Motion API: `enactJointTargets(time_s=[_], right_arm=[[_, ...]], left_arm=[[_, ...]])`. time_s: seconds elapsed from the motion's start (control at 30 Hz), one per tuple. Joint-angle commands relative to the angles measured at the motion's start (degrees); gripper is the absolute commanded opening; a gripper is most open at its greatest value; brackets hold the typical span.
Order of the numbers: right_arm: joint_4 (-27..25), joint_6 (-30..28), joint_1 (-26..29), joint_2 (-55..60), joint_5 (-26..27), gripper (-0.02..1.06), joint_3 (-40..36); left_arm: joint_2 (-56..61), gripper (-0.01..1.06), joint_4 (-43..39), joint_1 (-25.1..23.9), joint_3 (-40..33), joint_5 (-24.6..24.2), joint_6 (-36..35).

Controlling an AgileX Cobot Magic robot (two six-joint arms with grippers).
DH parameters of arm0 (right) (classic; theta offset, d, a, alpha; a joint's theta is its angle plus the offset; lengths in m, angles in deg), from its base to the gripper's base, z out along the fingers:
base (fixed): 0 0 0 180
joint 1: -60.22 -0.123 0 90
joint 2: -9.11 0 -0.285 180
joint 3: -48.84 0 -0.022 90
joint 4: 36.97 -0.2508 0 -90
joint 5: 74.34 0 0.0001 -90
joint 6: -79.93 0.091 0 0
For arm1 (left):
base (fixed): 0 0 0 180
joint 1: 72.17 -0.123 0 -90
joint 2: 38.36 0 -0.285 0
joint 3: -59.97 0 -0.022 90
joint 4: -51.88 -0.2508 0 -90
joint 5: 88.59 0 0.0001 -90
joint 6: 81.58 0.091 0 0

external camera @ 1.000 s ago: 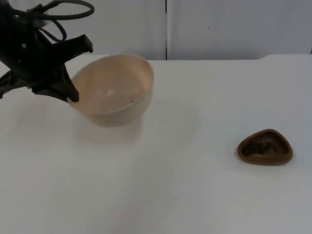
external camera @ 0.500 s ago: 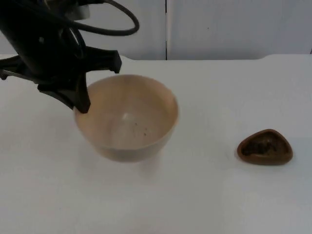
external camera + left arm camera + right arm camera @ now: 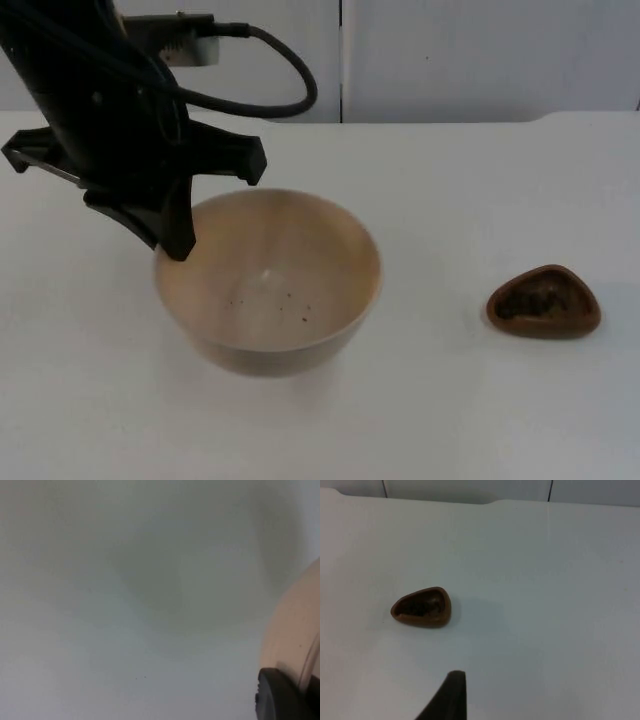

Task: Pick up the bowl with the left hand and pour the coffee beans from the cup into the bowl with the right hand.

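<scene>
A pale beige bowl [image 3: 268, 280] hangs over the table's left middle, upright, with a few dark specks inside. My left gripper [image 3: 175, 245] is shut on its left rim, the arm reaching down from the upper left. In the left wrist view the bowl's wall [image 3: 295, 630] sits against a black fingertip [image 3: 277, 695]. A small brown cup [image 3: 543, 302] with dark coffee beans in it rests on the table at the right. In the right wrist view the cup [image 3: 422, 608] lies some way ahead of my right gripper [image 3: 451, 700], which waits apart from it.
The white table top [image 3: 450, 200] ends at the grey partition wall [image 3: 480, 60] behind. Open table lies between bowl and cup.
The left gripper has carried the bowl from the back left toward the front and the middle of the table, and the bowl looks larger now. The cup has not moved.
</scene>
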Motion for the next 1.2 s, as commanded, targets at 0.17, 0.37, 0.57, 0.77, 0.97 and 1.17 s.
enactJointTargets(time_s=[0.17,0.37,0.57,0.77,0.97,1.17], right_arm=[[-0.1,0.2,0.4,-0.2,0.0,1.05,-0.5],[-0.4,0.3,0.4,-0.2,0.0,1.05,-0.5],[-0.5,0.3,0.4,-0.2,0.0,1.05,-0.5],[-0.5,0.3,0.4,-0.2,0.2,1.05,-0.5],[-0.5,0.3,0.4,-0.2,0.2,1.05,-0.5],[-1.0,0.3,0.4,0.1,0.3,1.05,-0.4]], left_arm=[[0.5,0.00,-1.2,0.3,0.1,0.4,-6.4],[0.5,0.00,-10.3,0.3,0.1,1.6,-19.8],[0.5,0.00,-12.5,0.3,0.1,1.3,-23.9],[0.5,0.00,-11.7,0.3,0.1,1.1,-23.9],[0.5,0.00,-11.0,0.3,0.1,1.0,-23.9],[0.5,0.00,-10.9,0.3,0.1,1.0,-23.7]])
